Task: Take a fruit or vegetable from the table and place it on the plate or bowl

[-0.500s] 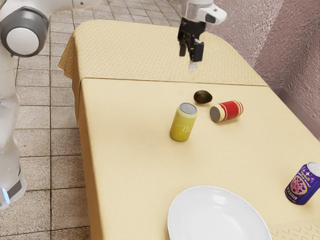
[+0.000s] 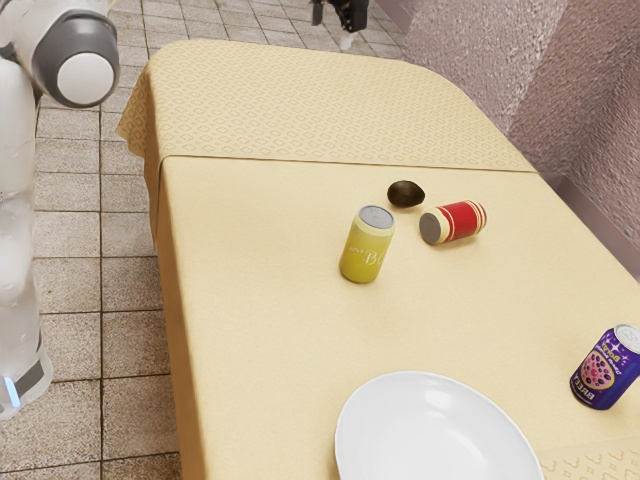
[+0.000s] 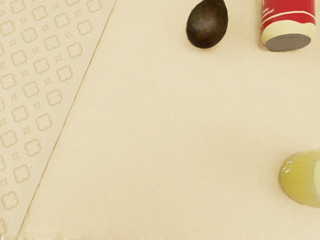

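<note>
Fingers [image 2: 352, 14] of the black two-finger gripper [image 2: 336, 18] stand apart, empty, at the top edge of the exterior view. At far left rises the white arm [image 2: 60, 60]. On the yellow-clothed table [image 2: 250, 300], mid-frame, an upright yellow can [image 2: 366, 245] stands near the dark oval avocado [image 2: 405, 193]. The avocado lies on its side, its long axis roughly across the frame, with a toppled red can [image 2: 452, 221] just beside it. A white round plate [image 2: 430, 430] sits at lower centre and a purple can [image 2: 605, 367] at lower right. In the wrist view the avocado [image 3: 207, 24] turns its rounder end toward the patterned cloth.

Looks like a home dining area: clothed table [image 2: 260, 330], white plate [image 2: 430, 430], drink cans [image 2: 367, 245], tiled floor [image 2: 90, 260], textured pink wall [image 2: 560, 70]
</note>
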Available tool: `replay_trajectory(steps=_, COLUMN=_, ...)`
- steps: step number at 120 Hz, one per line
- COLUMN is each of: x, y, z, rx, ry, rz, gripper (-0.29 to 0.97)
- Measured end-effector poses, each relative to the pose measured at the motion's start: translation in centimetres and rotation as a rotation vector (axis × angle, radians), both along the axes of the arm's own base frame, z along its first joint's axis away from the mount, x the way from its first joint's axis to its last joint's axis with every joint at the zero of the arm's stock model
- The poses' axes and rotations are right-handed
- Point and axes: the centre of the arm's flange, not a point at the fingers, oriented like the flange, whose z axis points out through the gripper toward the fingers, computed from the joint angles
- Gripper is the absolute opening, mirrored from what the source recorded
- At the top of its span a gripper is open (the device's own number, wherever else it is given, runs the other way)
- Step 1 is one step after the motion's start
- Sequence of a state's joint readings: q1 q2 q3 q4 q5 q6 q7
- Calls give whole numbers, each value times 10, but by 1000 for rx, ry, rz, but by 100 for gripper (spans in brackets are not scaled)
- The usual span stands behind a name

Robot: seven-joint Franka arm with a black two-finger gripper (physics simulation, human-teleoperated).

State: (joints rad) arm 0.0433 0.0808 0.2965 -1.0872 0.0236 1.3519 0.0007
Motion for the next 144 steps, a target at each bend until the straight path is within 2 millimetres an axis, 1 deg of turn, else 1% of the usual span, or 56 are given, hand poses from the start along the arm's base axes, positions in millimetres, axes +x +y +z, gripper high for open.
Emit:
replay_trajectory(steps=7, x=22, y=25, z=-32, rx=9, ry=50, rz=43, gripper=68)
replay_trajectory(steps=12, x=38, y=32, z=-52, rx=16, ry=70, rz=47, gripper=68)
replay_trajectory(steps=19, x=58, y=28, z=-71, rx=13, ry=79, rz=27, gripper=68)
replay_trajectory(steps=33, x=86, y=21, z=-95, rx=-7, ry=51, rz=-9, gripper=68)
replay_trajectory(steps=41, x=111, y=22, z=-123, rx=-1, ry=50, rz=-21, gripper=68)
replay_trajectory(steps=47, x=127, y=26, z=-144, rx=9, ry=48, rz=-24, gripper=68)
replay_trajectory(steps=56, x=143, y=42, z=-170, rx=28, ry=34, rz=-12, gripper=68)
replay_trajectory(steps=61, x=150, y=51, z=-180, rx=37, ry=23, rz=-6, gripper=68)
replay_trajectory(steps=66, x=158, y=53, z=-191, rx=40, ry=11, rz=-9, gripper=68)
replay_trajectory(steps=77, x=178, y=45, z=-210, rx=44, ry=-29, rz=-37, gripper=68)
replay_trajectory(steps=85, x=202, y=39, z=-219, rx=56, ry=-78, rz=-64, gripper=68)
replay_trajectory(steps=90, x=215, y=41, z=-232, rx=59, ry=-94, rz=-73, gripper=68)
replay_trajectory(steps=98, x=227, y=52, z=-250, rx=60, ry=-110, rz=-71, gripper=68)
replay_trajectory(steps=107, x=239, y=58, z=-264, rx=54, ry=-134, rz=-78, gripper=68)
replay_trajectory(steps=125, x=257, y=52, z=-291, rx=42, ry=-151, rz=-102, gripper=68)
replay_trajectory(steps=144, x=265, y=53, z=-324, rx=30, ry=-133, rz=-108, gripper=68)
